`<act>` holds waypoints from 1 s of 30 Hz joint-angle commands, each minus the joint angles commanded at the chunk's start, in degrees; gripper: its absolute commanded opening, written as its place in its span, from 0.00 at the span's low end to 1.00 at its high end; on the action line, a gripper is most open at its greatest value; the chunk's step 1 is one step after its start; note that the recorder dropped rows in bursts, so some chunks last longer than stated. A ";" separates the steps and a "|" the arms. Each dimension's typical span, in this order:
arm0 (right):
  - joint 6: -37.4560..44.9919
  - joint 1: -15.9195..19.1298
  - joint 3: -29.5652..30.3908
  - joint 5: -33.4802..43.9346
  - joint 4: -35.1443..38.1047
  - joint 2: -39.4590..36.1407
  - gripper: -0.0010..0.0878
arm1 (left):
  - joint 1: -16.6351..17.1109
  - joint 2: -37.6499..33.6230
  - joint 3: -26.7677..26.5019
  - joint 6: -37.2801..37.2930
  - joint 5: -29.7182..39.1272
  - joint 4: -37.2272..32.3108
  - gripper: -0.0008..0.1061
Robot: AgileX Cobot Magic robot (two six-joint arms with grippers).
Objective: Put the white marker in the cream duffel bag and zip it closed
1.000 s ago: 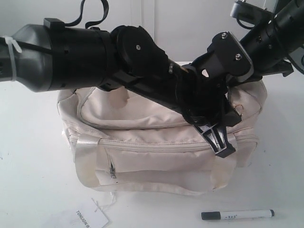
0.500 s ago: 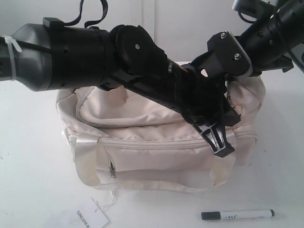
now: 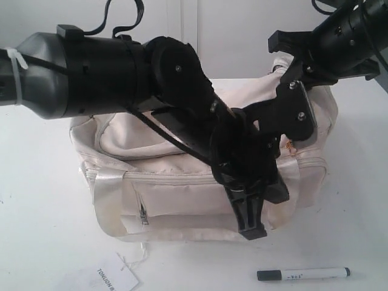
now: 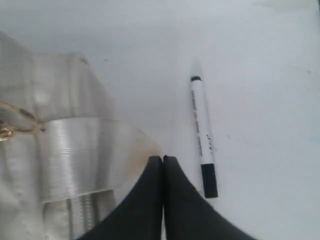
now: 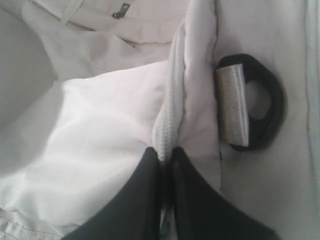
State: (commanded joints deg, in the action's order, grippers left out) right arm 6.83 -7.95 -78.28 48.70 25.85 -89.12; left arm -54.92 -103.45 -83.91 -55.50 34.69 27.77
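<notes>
- Task is sitting at an early stage. The white marker point(image 3: 303, 274) is lying flat on the bench point(image 3: 36, 230), outside the cream duffel bag point(image 3: 133, 142), and neither arm is gripping it.
- The left end effector point(image 4: 163, 161) is pointing sideways in front of the bag, tips pressed together with nothing between them. The marker is lying well below these tips, off to one side. The bag's shiny strap handle point(image 4: 85, 150) is lying on their other side.
- The right end effector point(image 5: 165, 152) is pinching narrow on the bag's zipper seam point(image 5: 169, 110) at the end panel. A black plastic loop point(image 5: 267, 107) with a grey webbing tab is sitting close beside its tips.
- No dark lining is showing, so I am judging the top zip as not yet opened, though the arms are hiding much of it.
- Left to do: open the bag, pick up the marker, drop it in, run the zip closed.
- Writing: the white hang tag point(image 3: 115, 280), lying well away from both end effectors at the bench's near edge, is reading "TONLION". The marker barrel is carrying small reddish print, too fine to read. No brand is showing on the bag.
</notes>
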 joint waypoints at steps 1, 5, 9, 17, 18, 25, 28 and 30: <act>0.00 0.00 0.00 0.00 0.00 0.00 0.01 | 0.00 0.00 0.00 0.00 0.42 -0.47 0.01; 0.00 0.00 0.00 0.00 0.00 0.00 0.01 | 0.00 0.00 0.00 0.00 1.43 -1.87 0.01; 0.00 0.00 0.00 0.11 0.00 0.00 0.01 | 0.00 0.00 0.00 0.00 1.05 -1.87 0.01; 0.00 0.00 0.00 0.58 -0.12 0.00 0.01 | 0.00 1.95 -0.23 13.86 -6.28 -0.47 0.01; 0.00 0.00 0.00 0.58 -0.12 0.00 0.01 | 0.00 2.37 -0.23 17.08 -7.86 -0.47 0.01; 0.00 0.00 0.00 0.56 -0.35 0.00 0.01 | 0.59 3.08 -0.23 29.53 -10.60 0.78 0.01; 0.00 0.00 0.00 0.56 -0.35 0.00 0.01 | 2.23 3.08 -0.23 35.61 -10.72 2.56 0.01; 0.00 0.00 0.00 0.56 -0.35 0.00 0.01 | 3.54 3.08 -0.23 38.53 -10.72 5.39 0.01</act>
State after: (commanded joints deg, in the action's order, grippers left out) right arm 6.83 -7.95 -78.28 49.26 25.50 -89.12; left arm -51.39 -100.37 -84.13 -16.96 23.97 33.16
